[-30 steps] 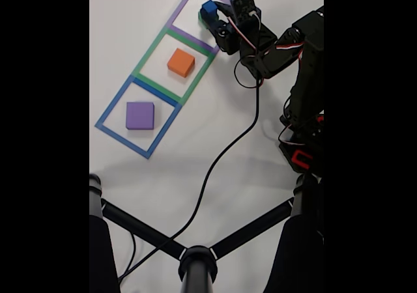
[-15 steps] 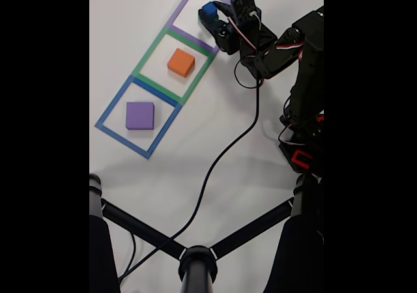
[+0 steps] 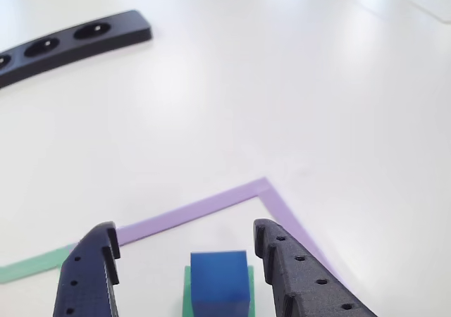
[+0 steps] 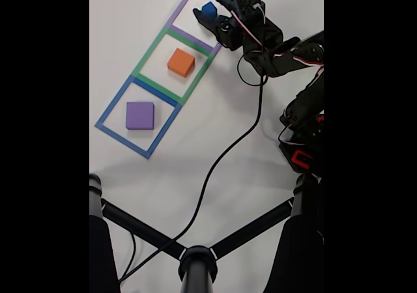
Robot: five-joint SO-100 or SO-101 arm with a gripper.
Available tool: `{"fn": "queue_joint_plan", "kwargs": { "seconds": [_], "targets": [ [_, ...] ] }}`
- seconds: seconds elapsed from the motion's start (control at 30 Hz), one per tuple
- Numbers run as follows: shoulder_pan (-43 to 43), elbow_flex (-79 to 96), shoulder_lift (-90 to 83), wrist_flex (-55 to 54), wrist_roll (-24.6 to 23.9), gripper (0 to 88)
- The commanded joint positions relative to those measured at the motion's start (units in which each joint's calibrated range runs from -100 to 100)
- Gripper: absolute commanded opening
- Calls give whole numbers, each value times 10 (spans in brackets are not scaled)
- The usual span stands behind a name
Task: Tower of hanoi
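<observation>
Gripper (image 3: pixel 184 243) spread open, holding nothing. Blue cube (image 3: pixel 219 278) sits on green block (image 3: pixel 187 292) inside purple tape outline (image 3: pixel 275 197), between fingers. Tip: stay centred, back away with fingers open, don't snag green.

Green block (image 3: pixel 188 292) mostly hidden under blue cube (image 3: pixel 220 282), both cut by bottom edge in other view. Fingers (image 3: pixel 292 278) cut off below. Black bar (image 3: pixel 70 42) cropped at left edge.
</observation>
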Motion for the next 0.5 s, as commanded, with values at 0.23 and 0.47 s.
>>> {"fn": "queue_joint_plan", "kwargs": {
  "seconds": [0.23,0.47],
  "targets": [
    [-15,-295,-324,709,-7,302],
    [-64,-498,-379,1048,-46,252]
  ]
}}
